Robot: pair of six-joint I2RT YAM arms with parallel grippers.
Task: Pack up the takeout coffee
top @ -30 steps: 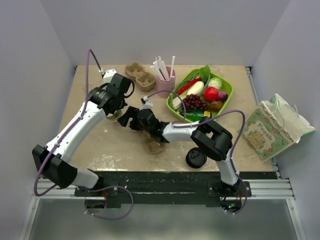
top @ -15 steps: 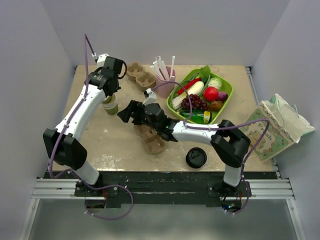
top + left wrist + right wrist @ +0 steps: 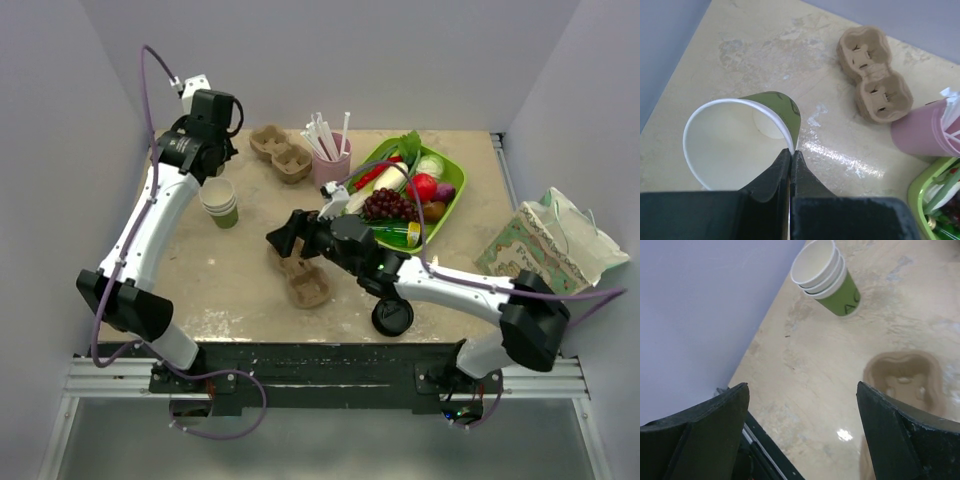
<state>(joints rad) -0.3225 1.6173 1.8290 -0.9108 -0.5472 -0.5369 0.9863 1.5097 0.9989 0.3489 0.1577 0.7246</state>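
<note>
Near the front edge of the table (image 3: 230, 300), right of centre, the takeout coffee (image 3: 392, 316) stands upright with its black lid on. It is beside the right arm, and neither gripper touches it. The right gripper (image 3: 284, 236) hovers over the end of a cardboard cup carrier (image 3: 303, 278), jaws spread wide with nothing between them. Toward the back left, the left gripper (image 3: 790, 152) hangs high, its fingers pinched tight on the rim of a lidless paper cup (image 3: 730, 145) with green sides. That cup is apart from the stack of cups (image 3: 832, 277) on the table. A green tray (image 3: 455, 200) of food sits at the back right.
</note>
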